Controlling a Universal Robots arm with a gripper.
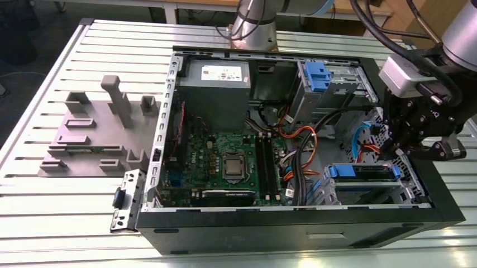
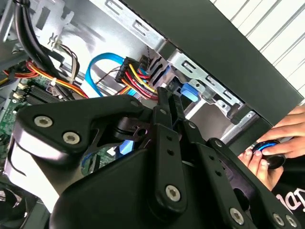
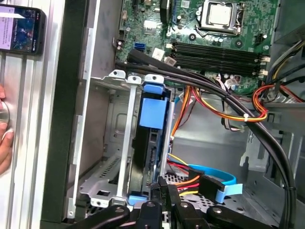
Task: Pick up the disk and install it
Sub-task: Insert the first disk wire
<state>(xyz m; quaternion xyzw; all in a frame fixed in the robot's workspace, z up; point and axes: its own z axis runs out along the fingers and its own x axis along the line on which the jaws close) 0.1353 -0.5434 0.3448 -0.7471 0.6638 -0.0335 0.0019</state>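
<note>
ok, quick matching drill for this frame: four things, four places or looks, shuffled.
Things:
1. disk
2. power supply
3. grey fixture
4. CPU

Places or looks:
A. on the table, outside the case
B. blue-framed, in the drive cage
C. on the green board
D. grey box with a white sticker on top

Pairs: 1-B, 2-D, 3-A, 4-C
</note>
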